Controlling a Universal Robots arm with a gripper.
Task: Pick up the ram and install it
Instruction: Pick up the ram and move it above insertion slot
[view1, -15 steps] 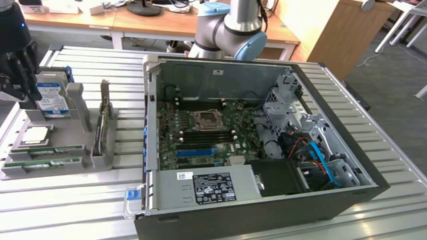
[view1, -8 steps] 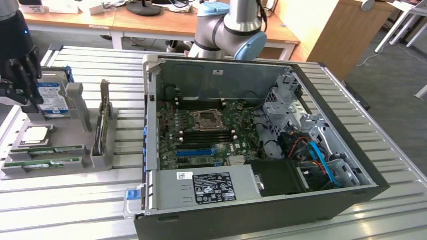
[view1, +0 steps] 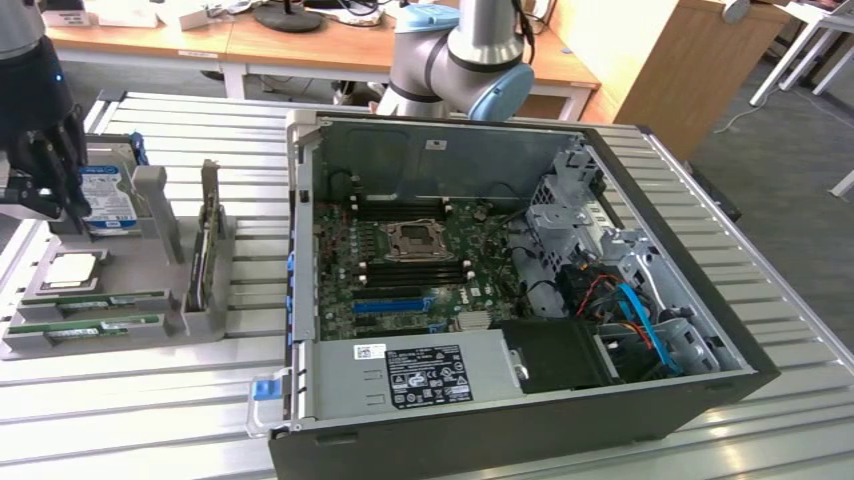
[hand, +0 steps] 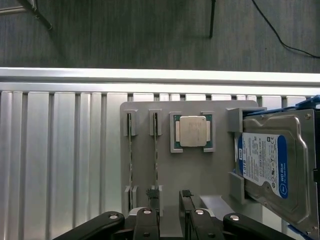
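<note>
"WD Blue" on the hard drive (hand: 272, 165) label, power supply sticker (view1: 429, 376) text too small to read

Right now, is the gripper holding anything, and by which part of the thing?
Nothing is held. The gripper is open above the gray holder, close to one ram stick standing in it, but grips none.

An open computer case (view1: 534, 425) lies across the centre and the exterior view's right of the slatted metal tabletop (view1: 160, 390). Its motherboard (view1: 441, 270) is exposed, with a labelled power supply (view1: 400, 375) below it. At the exterior view's left, a grey holder (view1: 120, 275) carries a processor (view1: 71, 270) and an upright hard drive (view1: 107, 200).
</note>
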